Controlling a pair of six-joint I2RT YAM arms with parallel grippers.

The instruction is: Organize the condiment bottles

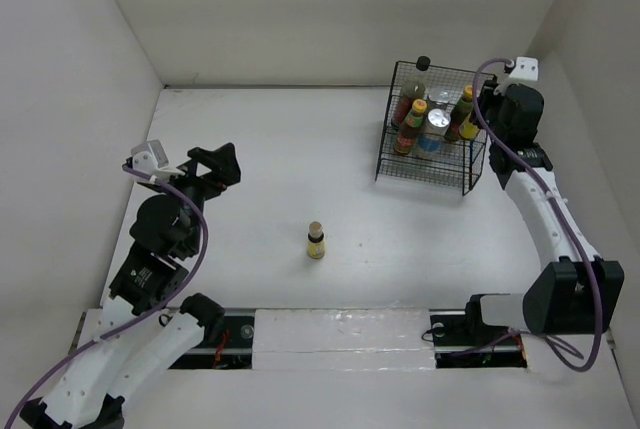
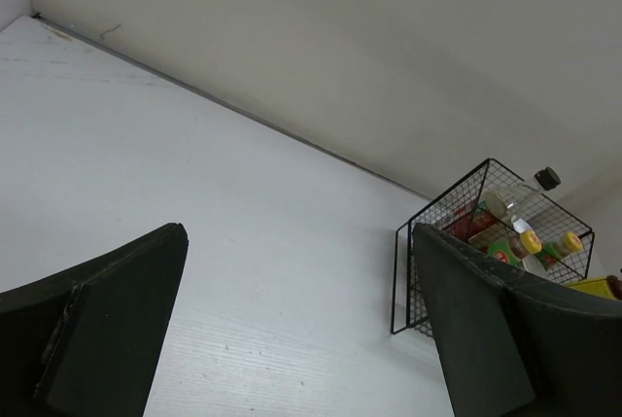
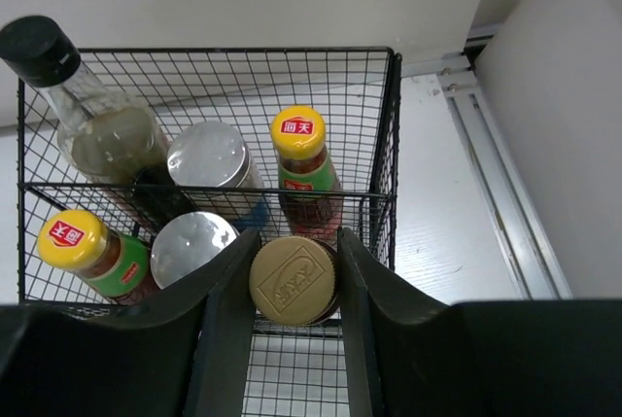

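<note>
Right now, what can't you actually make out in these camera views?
- Right wrist view: body of the tan-capped bottle, hidden under its own cap and the right gripper.
- Left wrist view: lower part of the wire basket, behind a finger of the left gripper.
- Top view: label of the lone bottle, too small to read.

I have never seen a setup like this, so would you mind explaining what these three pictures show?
Two robot arms are bolted at the near edge of a white table. One picture looks down from above; the other two come from cameras on each arm's wrist. The left pincer is open and empty. The right pincer is closed on a tan-capped bottle at the wire basket, which holds a black-capped bottle, two yellow-capped sauce bottles and two silver-lidded jars. One more small yellow bottle stands alone mid-table.
</note>
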